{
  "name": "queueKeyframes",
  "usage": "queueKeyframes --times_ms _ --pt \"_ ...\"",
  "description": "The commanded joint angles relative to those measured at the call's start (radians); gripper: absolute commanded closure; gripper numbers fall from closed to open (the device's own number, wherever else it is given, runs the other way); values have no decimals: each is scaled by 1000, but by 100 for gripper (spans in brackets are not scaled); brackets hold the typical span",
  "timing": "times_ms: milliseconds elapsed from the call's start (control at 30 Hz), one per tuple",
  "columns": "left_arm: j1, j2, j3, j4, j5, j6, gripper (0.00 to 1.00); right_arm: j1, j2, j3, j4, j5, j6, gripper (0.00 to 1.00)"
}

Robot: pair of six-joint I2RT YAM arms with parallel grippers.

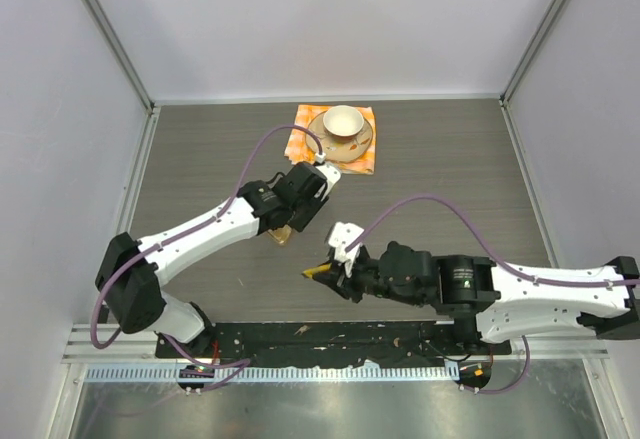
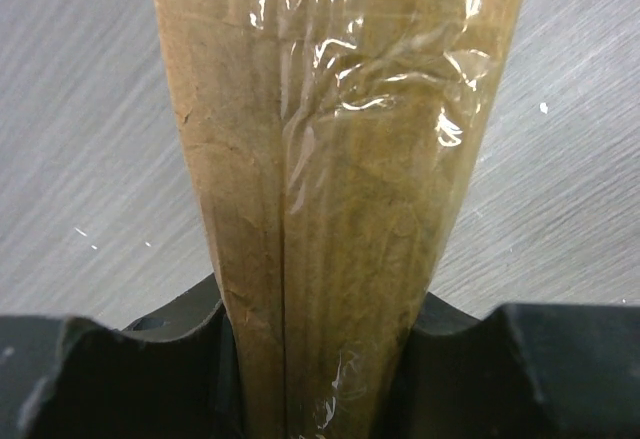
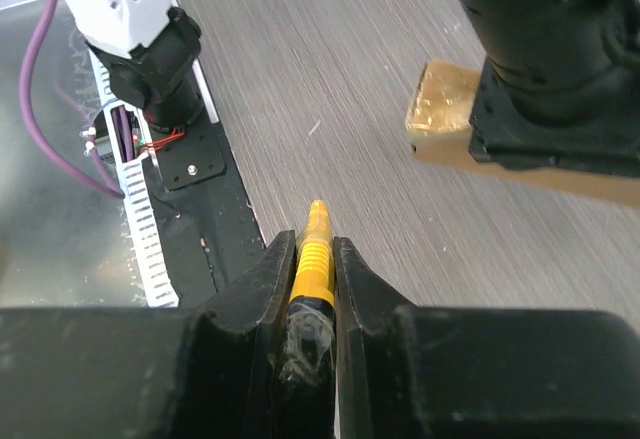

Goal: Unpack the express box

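The single express box [image 2: 340, 209] is pinched edge-on between the fingers of the left pincer [image 2: 325, 314] and juts out ahead of them, low over or on the counter [image 1: 440, 159], I cannot tell which. Clear tape still covers its seam and nothing has come out, so by my judgement the unpacking has barely started: cutting, opening the flaps and emptying all remain. Ahead of the right pincer [image 3: 315, 247], which is pressed onto one yellow tool [image 3: 316, 224], lies the box; beyond the left pincer stand one cup [image 1: 342, 119], one saucer [image 1: 362, 142] and one orange cloth [image 1: 300, 144].
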Motion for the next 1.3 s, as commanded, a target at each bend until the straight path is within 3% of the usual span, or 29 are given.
queueKeyframes --times_ms 0,167,433,900,1267 --pt "17 3 -4 -38 81 -86 100 80 49 14 199 103 -148 99" --pt "17 8 -38 -11 130 -152 100 154 80 -75 406 241 -295 99" --pt "11 6 -31 -5 118 -201 100 157 209 -89 595 249 -433 99" --pt "-49 -43 -45 15 115 -175 100 29 269 -81 615 114 -392 99" --pt "-49 -49 -39 19 122 -158 100 1 292 -95 593 62 -338 99"
